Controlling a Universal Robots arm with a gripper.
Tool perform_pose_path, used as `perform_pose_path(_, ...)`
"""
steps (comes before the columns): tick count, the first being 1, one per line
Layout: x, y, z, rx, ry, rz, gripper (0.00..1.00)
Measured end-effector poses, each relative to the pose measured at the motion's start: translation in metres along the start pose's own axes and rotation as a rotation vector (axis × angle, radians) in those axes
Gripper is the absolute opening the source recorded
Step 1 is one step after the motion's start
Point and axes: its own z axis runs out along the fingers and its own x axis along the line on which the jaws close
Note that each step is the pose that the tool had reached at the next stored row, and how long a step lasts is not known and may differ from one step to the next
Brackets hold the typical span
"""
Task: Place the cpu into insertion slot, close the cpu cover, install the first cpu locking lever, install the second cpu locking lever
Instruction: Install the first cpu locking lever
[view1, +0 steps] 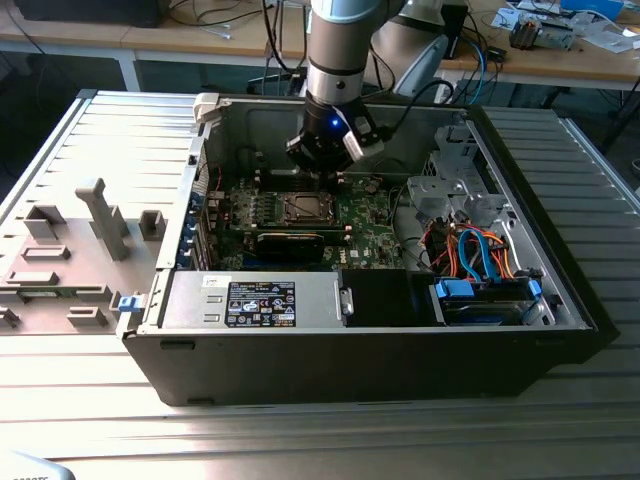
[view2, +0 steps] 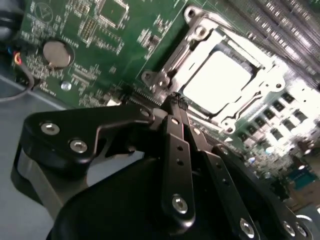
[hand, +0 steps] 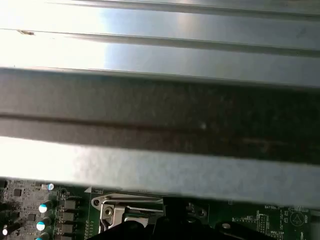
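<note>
In the exterior view my gripper (view1: 322, 168) hangs inside the open computer case, just behind the insertion slot (view1: 304, 208) on the green board. The second wrist view shows the pale cpu (view2: 217, 82) lying flat in the slot, with the silvery cpu cover (view2: 172, 62) down around it as a frame. My gripper (view2: 177, 102) is shut, its black fingers pressed together with their tips at the socket's edge beside a metal corner tab (view2: 151, 77). I cannot tell whether a locking lever is caught between them. A corner of the socket (hand: 114, 210) also shows in the first wrist view.
The case wall (hand: 160, 115) stands close behind the wrist. A black card (view1: 290, 243) lies in front of the slot. A power supply (view1: 255, 300) sits at the case front, with drive bays and coloured cables (view1: 480, 255) on the exterior view's right. A coin cell (view2: 56, 54) sits on the board.
</note>
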Motion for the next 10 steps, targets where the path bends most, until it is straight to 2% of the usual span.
perform_pose_path(1, 0.0006, -0.0076, -0.0003, 0.0, 0.0, 0.0, 0.11)
perform_pose_path(2, 0.001, -0.0122, -0.0004, -0.0001, -0.0001, 0.0, 0.11)
perform_pose_path(10, 0.0039, -0.0453, -0.0017, 0.0001, 0.0, 0.0, 0.11)
